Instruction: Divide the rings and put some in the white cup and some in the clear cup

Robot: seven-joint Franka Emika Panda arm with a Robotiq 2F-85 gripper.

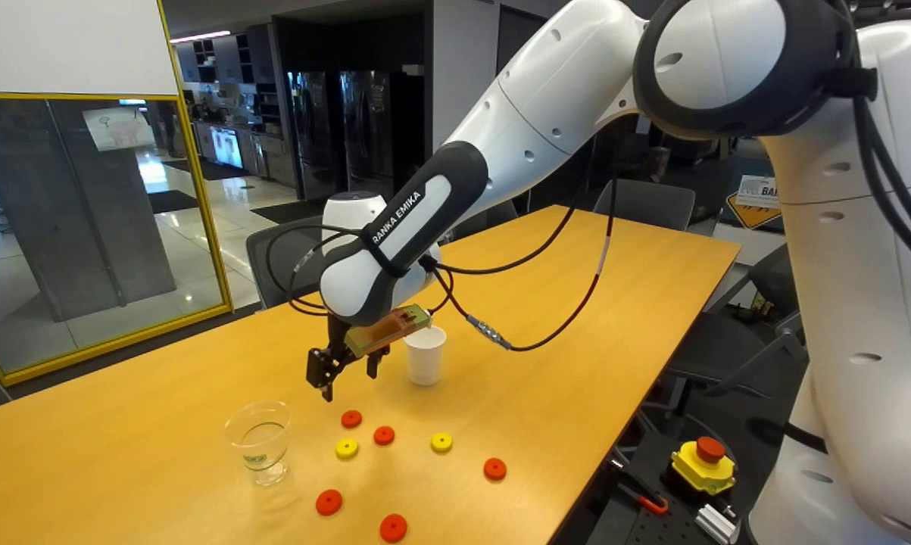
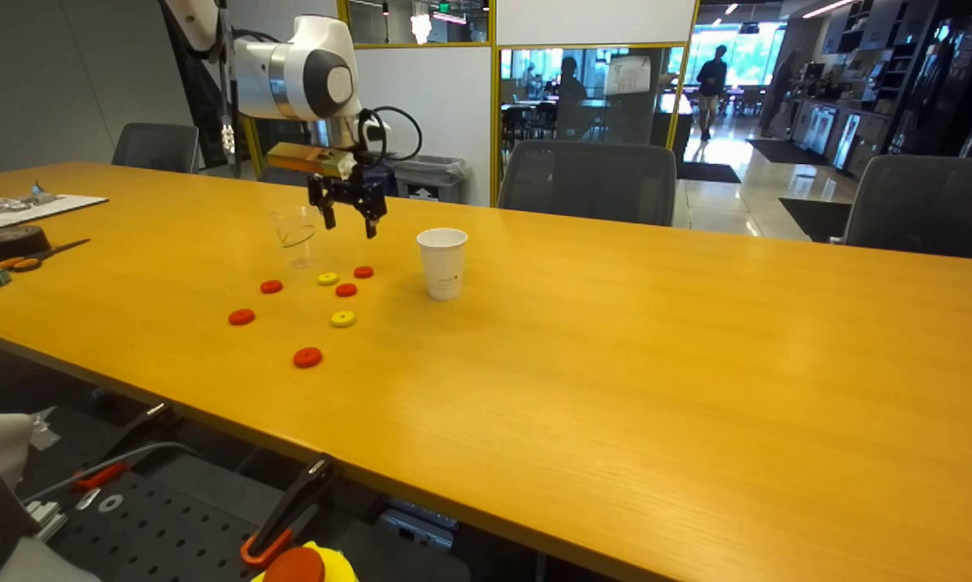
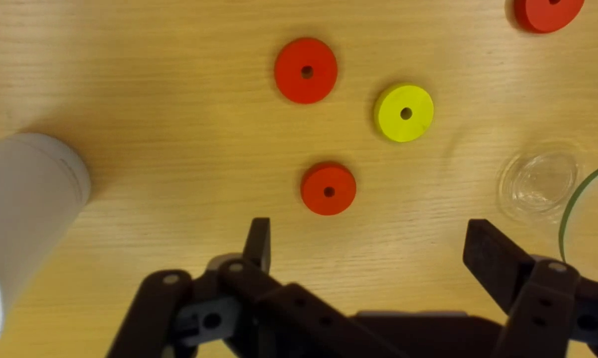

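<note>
A matt finish is shown by the gripper (image 3: 369, 228); below it, smooth, faintly glossy wood grain is seen on the table (image 3: 164, 243), and matt, plastic-looking faces on the rings (image 3: 341, 181); to one side, smooth paper is suggested by the white cup (image 1: 425, 356); to the other, glossy plastic by the clear cup (image 1: 259, 443)

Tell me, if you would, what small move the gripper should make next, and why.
Probably ease the gripper over the nearest red ring and centre it between the jaws. They stand open and empty above the table, and in the wrist view that ring lies just ahead of them, off-centre, with no other ring touching it.
</note>
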